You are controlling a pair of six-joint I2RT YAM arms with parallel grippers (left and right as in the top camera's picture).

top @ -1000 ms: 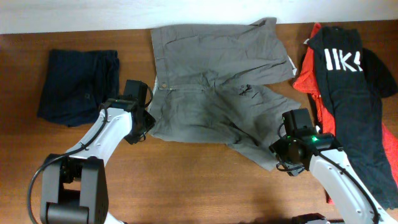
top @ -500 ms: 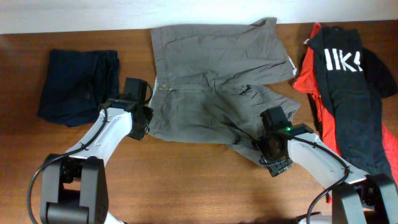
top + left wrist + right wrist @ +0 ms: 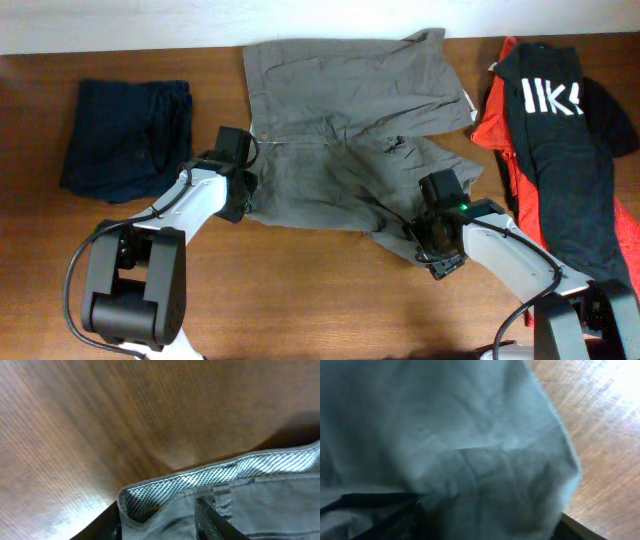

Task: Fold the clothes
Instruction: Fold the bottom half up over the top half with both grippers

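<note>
- At the middle of the table (image 3: 300,310), the grey-khaki trousers (image 3: 340,110) lay spread and wrinkled. The waistband was to the left, one leg ran along the far edge, and the other angled toward the near right.
- The dark navy trousers (image 3: 125,140) sat in a compact pile at the left, near but apart. At the right, the black T-shirt (image 3: 560,150) lay draped over the red garment (image 3: 497,125).
- The left gripper (image 3: 240,198) was at the near corner of the waistband.
- In the left wrist view, the striped waistband lining (image 3: 225,472) sat between its dark fingers (image 3: 207,517), with a belt loop just right of them. I could not tell whether it was pinching the cloth or only straddling it.
- The right gripper (image 3: 428,245) was over the end of the near leg.
- The right wrist view was almost all cloth, with the leg edge (image 3: 562,450) against the wood and a dark finger (image 3: 385,522) at the bottom. I could not tell whether that hand was closed on anything either.
- Handling, as a judgement: light, soft, limp cotton that was neither fragile nor slippery. It would likely sag between two holds and drag or bunch on the wood rather than slide as a sheet.
- The firmest parts looked to be the waistband, with its doubled layers and loop, and the stitched leg hem. The mid-panel cloth would probably just pucker.
- Best holds, as I judged it: the left on the waistband corner and the right on the hem corner of the near leg. Each pinch should go through the seam and catch every layer.
</note>
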